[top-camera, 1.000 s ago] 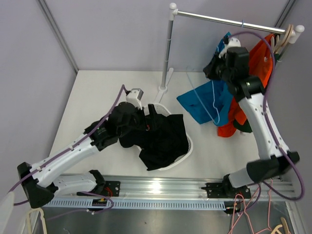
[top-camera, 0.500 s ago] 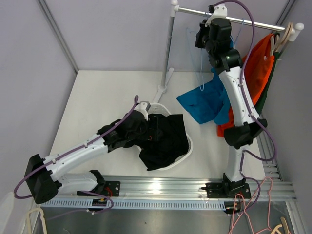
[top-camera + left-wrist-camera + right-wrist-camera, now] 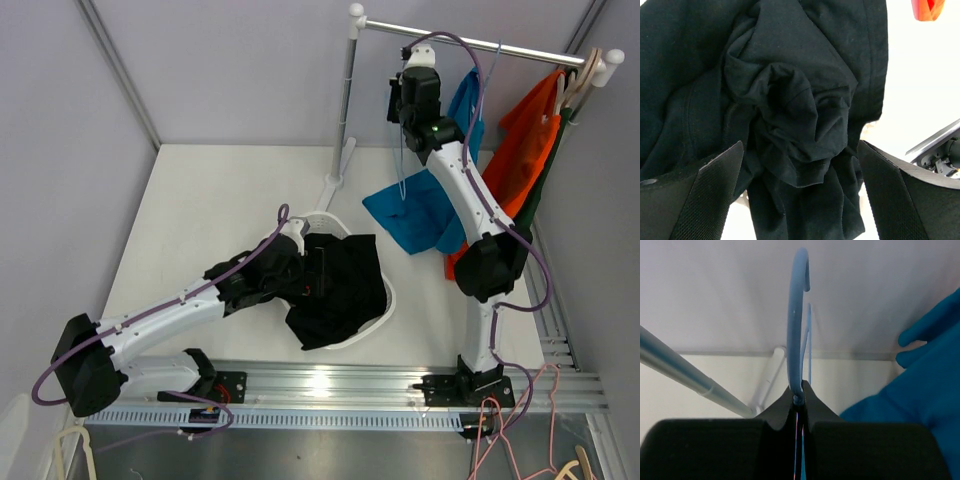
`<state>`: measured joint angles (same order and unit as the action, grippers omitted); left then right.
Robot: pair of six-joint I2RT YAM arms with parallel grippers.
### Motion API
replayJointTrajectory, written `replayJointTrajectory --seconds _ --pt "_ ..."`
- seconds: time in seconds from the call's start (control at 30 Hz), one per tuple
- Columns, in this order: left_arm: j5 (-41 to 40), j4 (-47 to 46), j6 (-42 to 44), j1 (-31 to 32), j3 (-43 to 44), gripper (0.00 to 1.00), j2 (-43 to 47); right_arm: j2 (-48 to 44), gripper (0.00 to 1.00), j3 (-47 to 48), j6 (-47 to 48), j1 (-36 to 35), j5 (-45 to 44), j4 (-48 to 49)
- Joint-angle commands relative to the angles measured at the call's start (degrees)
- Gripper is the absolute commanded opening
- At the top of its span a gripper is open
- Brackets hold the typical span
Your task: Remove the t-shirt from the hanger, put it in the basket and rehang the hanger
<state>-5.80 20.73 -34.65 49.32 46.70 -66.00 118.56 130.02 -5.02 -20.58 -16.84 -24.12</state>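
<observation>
White desk (image 3: 200, 220) below, rail (image 3: 520, 50) up top: the right tool (image 3: 799, 397) is pressed tight on the blue hanger (image 3: 796, 315), high beside the rail. The blue t-shirt (image 3: 420, 215) sags beneath that tool, partly pooled on the desk. Best bet is a firm pinch and a steady lift so the fabric slips off. The left tool (image 3: 800, 170), spread, hovers over a black shirt (image 3: 790, 100).
</observation>
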Motion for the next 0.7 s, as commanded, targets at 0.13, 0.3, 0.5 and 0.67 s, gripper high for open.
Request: replayJointTrajectory --seconds 0.13,0.3,0.5,0.67 --pt "0.4 -2.5 -0.6 -0.4 -0.2 0.99 1.4 -14.6 0.00 -8.3 4.0 -3.4 -2.0 6.2" --pt "1.1 -3.6 -1.1 -0.4 -1.1 0.99 1.2 -22.0 0.00 -15.8 4.8 -6.1 -3.1 11.6" --pt "2.1 -4.6 -1.4 -0.4 -2.0 1.00 1.4 -17.4 0.00 -6.4 7.7 -5.8 -5.6 10.7" --pt "2.0 -4.6 -1.0 -0.4 -2.2 0.99 1.8 -3.8 0.00 14.3 8.0 -4.1 -6.1 3.4"
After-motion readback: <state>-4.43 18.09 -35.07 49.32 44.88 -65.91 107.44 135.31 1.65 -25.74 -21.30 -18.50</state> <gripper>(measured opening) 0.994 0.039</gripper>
